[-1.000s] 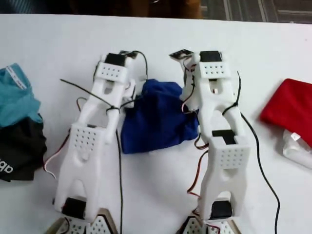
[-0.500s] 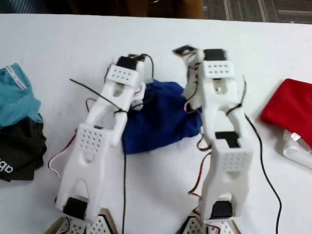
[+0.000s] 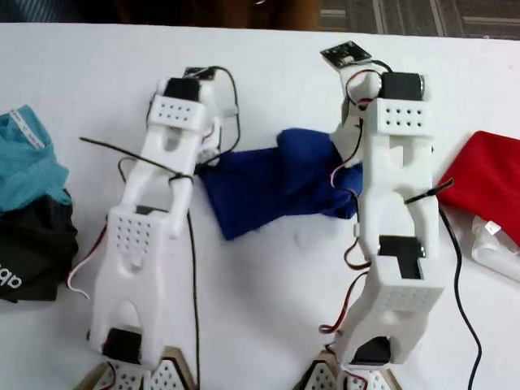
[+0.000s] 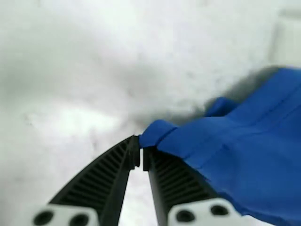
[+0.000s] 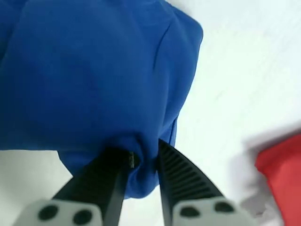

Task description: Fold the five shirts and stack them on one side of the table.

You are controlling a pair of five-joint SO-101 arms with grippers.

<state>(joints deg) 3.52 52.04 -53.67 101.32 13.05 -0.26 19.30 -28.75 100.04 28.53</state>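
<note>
A blue shirt (image 3: 276, 188) lies stretched across the middle of the white table (image 3: 97, 73), between the two arms. My left gripper (image 3: 210, 162) is at its left end; the left wrist view has the gripper (image 4: 141, 149) shut on a corner of the blue shirt (image 4: 244, 155). At the right end my right gripper (image 3: 351, 175) pinches a bunched fold; in the right wrist view the gripper (image 5: 143, 161) is shut on the blue shirt (image 5: 89, 75). A red shirt (image 3: 486, 183) lies at the right edge, also in the right wrist view (image 5: 282, 174).
A teal shirt (image 3: 26, 158) and a black shirt (image 3: 34, 248) lie piled at the table's left edge. A white garment (image 3: 497, 248) sits just in front of the red shirt. Cables trail beside both arms.
Both grippers have pulled apart, the right one well to the right. The blue shirt went from a bunched heap to a stretched band between them.
</note>
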